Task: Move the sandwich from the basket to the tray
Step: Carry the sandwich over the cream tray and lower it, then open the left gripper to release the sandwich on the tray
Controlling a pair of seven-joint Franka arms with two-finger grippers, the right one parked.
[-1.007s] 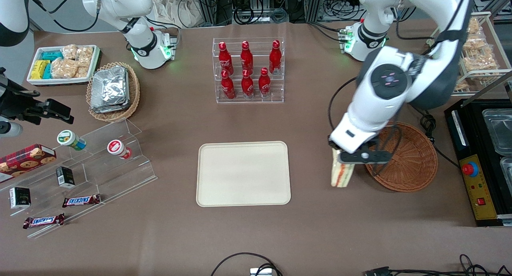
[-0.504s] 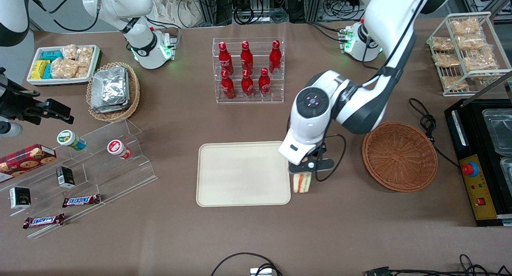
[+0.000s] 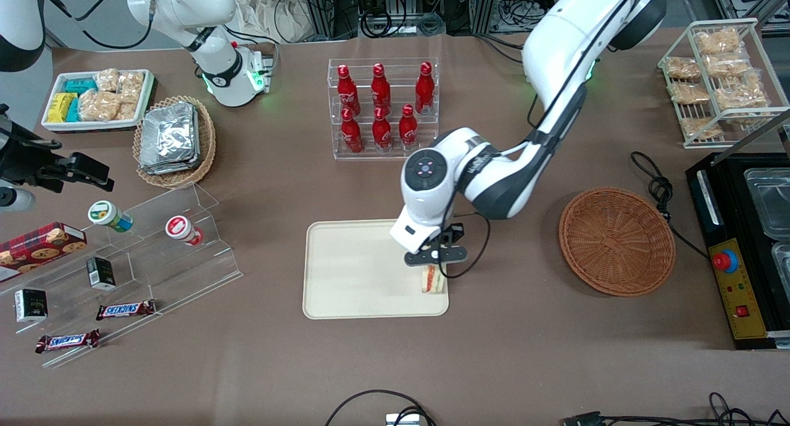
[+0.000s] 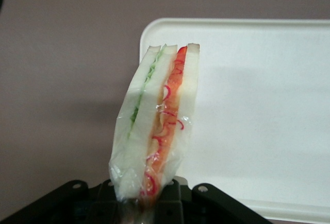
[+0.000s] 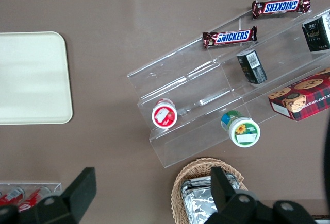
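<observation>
Front view: hand (image 3: 433, 267) clamped on the sandwich (image 3: 432, 281), hanging over the lower right corner of the tray (image 3: 364, 271); basket (image 3: 616, 241) sitting empty at right of frame; probably best to nudge inward a touch so nothing overhangs the rim. Wrist view: sandwich (image 4: 157, 126) upright in its wrap, half over tray (image 4: 258, 110), half over desk (image 4: 67, 64); lower gently, then let go.

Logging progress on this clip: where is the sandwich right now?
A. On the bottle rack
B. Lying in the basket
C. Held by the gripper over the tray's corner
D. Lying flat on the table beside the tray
C: the gripper is shut on the sandwich above the tray; the basket holds nothing.
</observation>
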